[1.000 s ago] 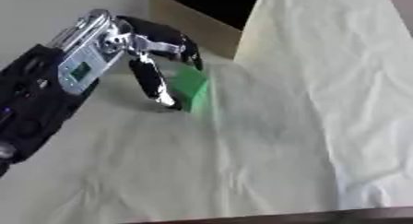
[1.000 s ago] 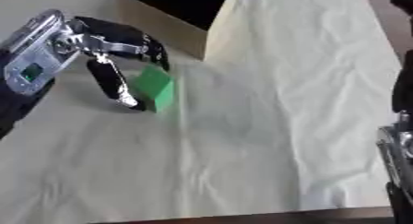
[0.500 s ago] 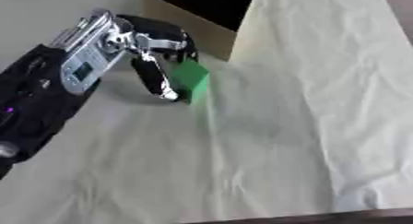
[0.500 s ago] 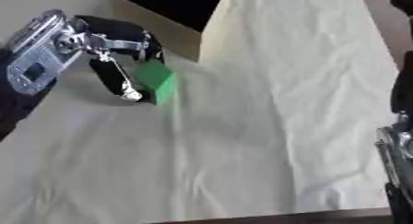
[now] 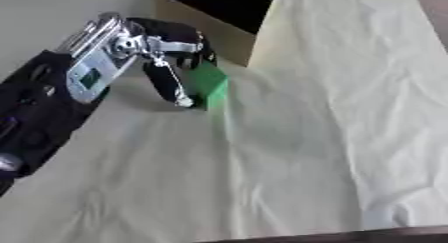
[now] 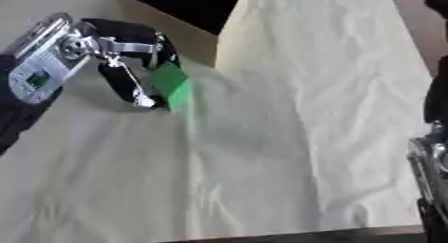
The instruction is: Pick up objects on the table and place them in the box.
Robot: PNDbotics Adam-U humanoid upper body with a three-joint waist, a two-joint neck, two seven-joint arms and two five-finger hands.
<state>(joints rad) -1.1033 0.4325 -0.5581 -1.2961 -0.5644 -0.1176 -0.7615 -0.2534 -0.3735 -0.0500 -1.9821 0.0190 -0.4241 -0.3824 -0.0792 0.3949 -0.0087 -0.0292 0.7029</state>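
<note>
A green block (image 5: 208, 85) is pinched between the thumb and curled fingers of my left hand (image 5: 166, 52), still resting on the pale cloth. The hand comes in from the left on a black and silver arm. The cardboard box (image 5: 219, 32), its inside dark, stands right behind the hand at the top, its near wall a short way from the block. Part of my right hand (image 6: 433, 172) shows at the right edge of the right eye view; its fingers cannot be made out.
A wrinkled pale yellow cloth (image 5: 332, 137) covers the table and runs up along the box's right side. The table's dark front edge (image 5: 350, 236) shows at the bottom.
My left hand has closed its fingers on the green block. The right hand has stayed in place.
</note>
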